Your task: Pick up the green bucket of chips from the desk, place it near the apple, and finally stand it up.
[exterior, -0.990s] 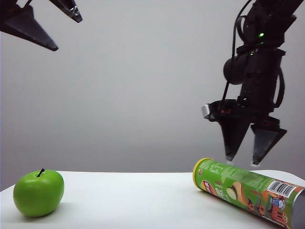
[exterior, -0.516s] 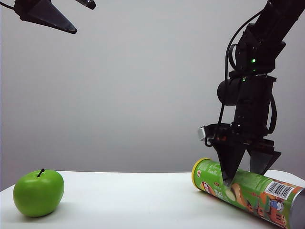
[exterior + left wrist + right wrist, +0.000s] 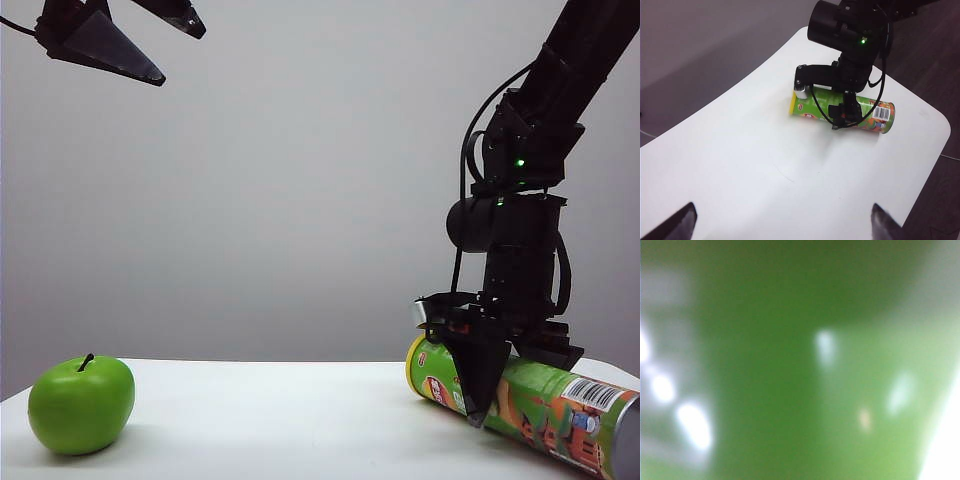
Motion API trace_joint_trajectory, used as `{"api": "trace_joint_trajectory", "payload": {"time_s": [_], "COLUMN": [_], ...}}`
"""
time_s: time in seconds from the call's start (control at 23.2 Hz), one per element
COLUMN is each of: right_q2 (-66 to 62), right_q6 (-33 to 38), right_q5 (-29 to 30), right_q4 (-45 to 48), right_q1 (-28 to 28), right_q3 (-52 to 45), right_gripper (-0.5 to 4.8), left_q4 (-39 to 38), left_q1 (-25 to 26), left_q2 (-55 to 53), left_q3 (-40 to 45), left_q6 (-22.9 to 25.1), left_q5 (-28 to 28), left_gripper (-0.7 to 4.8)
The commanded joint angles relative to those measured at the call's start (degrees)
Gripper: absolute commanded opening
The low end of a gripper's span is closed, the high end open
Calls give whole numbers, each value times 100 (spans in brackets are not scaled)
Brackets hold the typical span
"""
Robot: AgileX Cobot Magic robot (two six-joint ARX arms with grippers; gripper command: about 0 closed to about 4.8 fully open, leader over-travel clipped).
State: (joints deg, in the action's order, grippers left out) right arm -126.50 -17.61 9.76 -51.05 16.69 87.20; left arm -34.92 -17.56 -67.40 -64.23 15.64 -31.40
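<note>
The chip can lies on its side at the right end of the white desk, at about four o'clock in the exterior view. Its yellow lid faces the middle of the desk, and its barcode end runs off toward the right edge.

The right gripper points down over the can near the lid end. Its fingers are spread wide and straddle the can, one in front of it and one behind. They are released, not clenched, though whether the pads already touch the can cannot be told. The right wrist view is filled by a blurred green surface, the can very close to the lens.

The apple sits upright at the left end of the desk, at about eight o'clock, well apart from the can, with its dark stem up.

The left gripper hangs high at about eleven o'clock, well above the apple, with its fingers released and holding nothing. From its wrist view, the can and the right arm lie at about one o'clock on the desk.
</note>
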Motion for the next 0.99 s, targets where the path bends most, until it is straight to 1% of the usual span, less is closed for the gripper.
{"api": "trace_joint_trajectory", "payload": {"time_s": [0.04, 0.13, 0.26, 0.34, 0.43, 0.56, 0.6, 0.65, 0.69, 0.77, 0.86, 0.99], "right_q2": [-94, -94, -77, -20, 188, 533, 660, 758, 817, 953, 1097, 1329], "right_q6": [35, 175, 369, 505, 614, 756, 822, 839, 846, 876, 1064, 1353], "right_q5": [-203, -280, -299, -170, 127, 289, 291, 363, 474, 855, 1534, 2267], "right_q4": [-33, 133, 503, 758, 1139, 1628, 1805, 1912, 1965, 2103, 2428, 3010], "right_q1": [-2, -2, -2, -2, -2, -2, -2, -2, -2, -2, -2, 11], "right_q3": [-52, -52, -50, -46, -31, -26, -26, -26, -26, -26, -26, -26], "right_gripper": [388, 386, 386, 386, 386, 385, 369, 290, 283, 283, 283, 286], "left_q4": [76, 76, 79, 92, 120, 146, 166, 205, 236, 286, 289, 295], "left_q1": [0, 0, 0, 0, 0, 0, 0, 0, 0, 0, 0, 2], "left_q2": [-7, -7, -4, -4, -2, -2, -2, -2, -2, 2, 7, 7], "left_q3": [-13, -13, -13, -13, -13, -13, -13, -13, -13, -13, -13, -13], "left_q6": [4, 4, 4, 4, 2, -2, -22, -92, -109, -118, -131, -203], "left_q5": [-9, -2, 229, 232, 369, 376, 376, 376, 376, 380, 518, 601], "left_gripper": [479, 479, 479, 479, 479, 479, 479, 479, 479, 479, 479, 479]}}
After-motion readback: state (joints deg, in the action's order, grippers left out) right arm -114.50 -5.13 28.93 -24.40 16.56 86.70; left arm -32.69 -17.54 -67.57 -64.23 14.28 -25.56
